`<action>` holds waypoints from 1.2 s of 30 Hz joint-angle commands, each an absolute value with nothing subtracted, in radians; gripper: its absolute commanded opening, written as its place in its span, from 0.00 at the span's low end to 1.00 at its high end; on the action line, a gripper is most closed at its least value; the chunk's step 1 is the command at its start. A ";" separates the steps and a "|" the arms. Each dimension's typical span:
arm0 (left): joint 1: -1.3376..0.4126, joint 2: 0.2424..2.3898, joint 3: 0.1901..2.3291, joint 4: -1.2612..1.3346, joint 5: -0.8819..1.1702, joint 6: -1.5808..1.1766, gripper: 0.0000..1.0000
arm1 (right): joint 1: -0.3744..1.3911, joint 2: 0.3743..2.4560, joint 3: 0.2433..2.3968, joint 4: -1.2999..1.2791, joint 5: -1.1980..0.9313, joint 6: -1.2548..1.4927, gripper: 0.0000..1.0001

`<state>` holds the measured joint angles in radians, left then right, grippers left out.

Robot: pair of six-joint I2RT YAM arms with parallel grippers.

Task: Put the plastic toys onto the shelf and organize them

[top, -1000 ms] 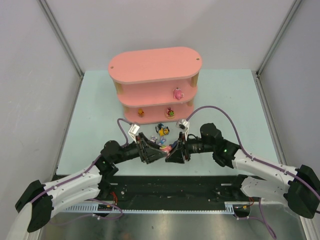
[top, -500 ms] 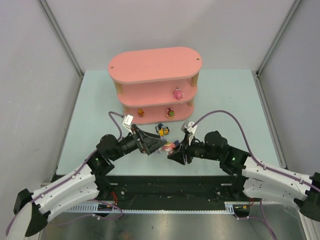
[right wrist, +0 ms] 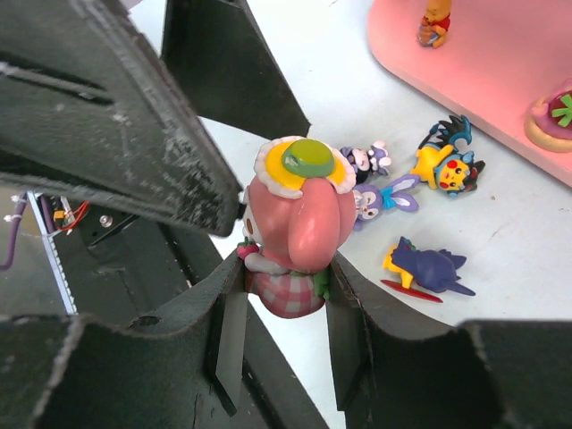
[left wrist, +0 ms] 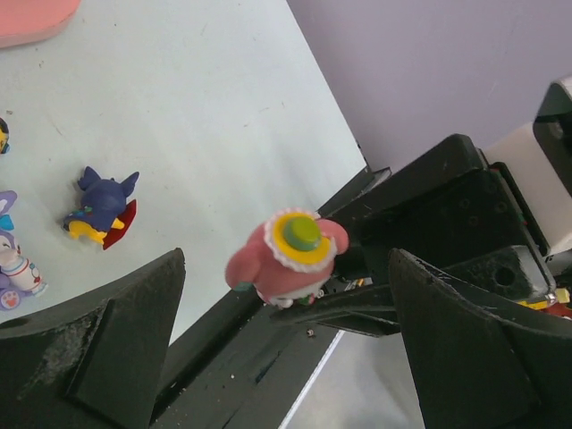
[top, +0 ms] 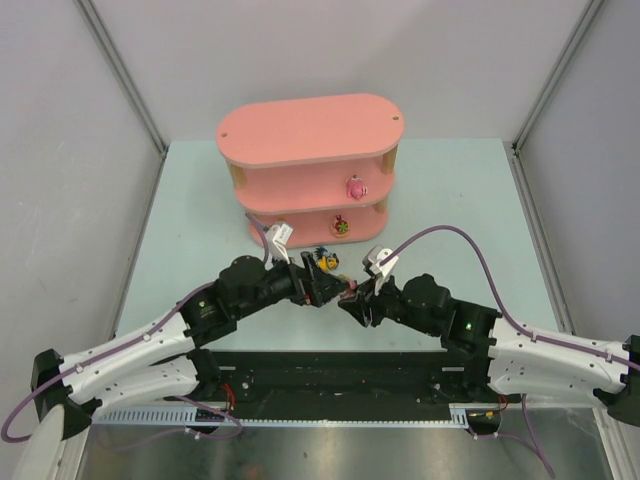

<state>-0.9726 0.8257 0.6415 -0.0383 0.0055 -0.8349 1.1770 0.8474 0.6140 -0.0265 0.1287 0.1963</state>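
My right gripper point(right wrist: 284, 277) is shut on a pink figurine with a yellow-and-green hat point(right wrist: 299, 223) and holds it upright above the table. My left gripper point(left wrist: 284, 268) is open and faces it. Its fingers point(right wrist: 116, 116) stand either side of the same figurine point(left wrist: 286, 259) without touching it. The two grippers meet just in front of the pink shelf point(top: 305, 130). Loose toys lie on the table: a navy one point(right wrist: 427, 266), a yellow black-eared one point(right wrist: 447, 161) and a blue-purple rabbit point(right wrist: 380, 197). A pink toy point(top: 354, 187) stands on the middle tier.
On the bottom board point(right wrist: 500, 71) stand an orange toy point(right wrist: 433, 22) and a pink-green one point(right wrist: 554, 116). A second small purple toy point(right wrist: 366, 159) lies next to the rabbit. White walls and metal posts enclose the table.
My left gripper has moved forward, bringing its open jaws around the pink figurine. My right gripper has shifted slightly, still holding the figurine.
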 commanded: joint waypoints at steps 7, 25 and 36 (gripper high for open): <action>-1.069 0.871 0.758 -0.172 -0.150 -0.784 1.00 | 1.183 0.845 0.663 0.005 0.176 0.175 0.00; -1.104 0.962 0.810 -0.132 -0.204 -0.795 0.88 | 1.187 0.841 0.661 0.005 0.163 0.179 0.00; -1.121 1.011 0.850 -0.161 -0.196 -0.761 0.70 | 1.189 0.844 0.661 0.003 0.167 0.176 0.00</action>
<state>-1.1053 0.9955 0.7952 -0.1604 -0.1894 -0.7948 1.1809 0.8478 0.6155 -0.0341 0.1570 0.1856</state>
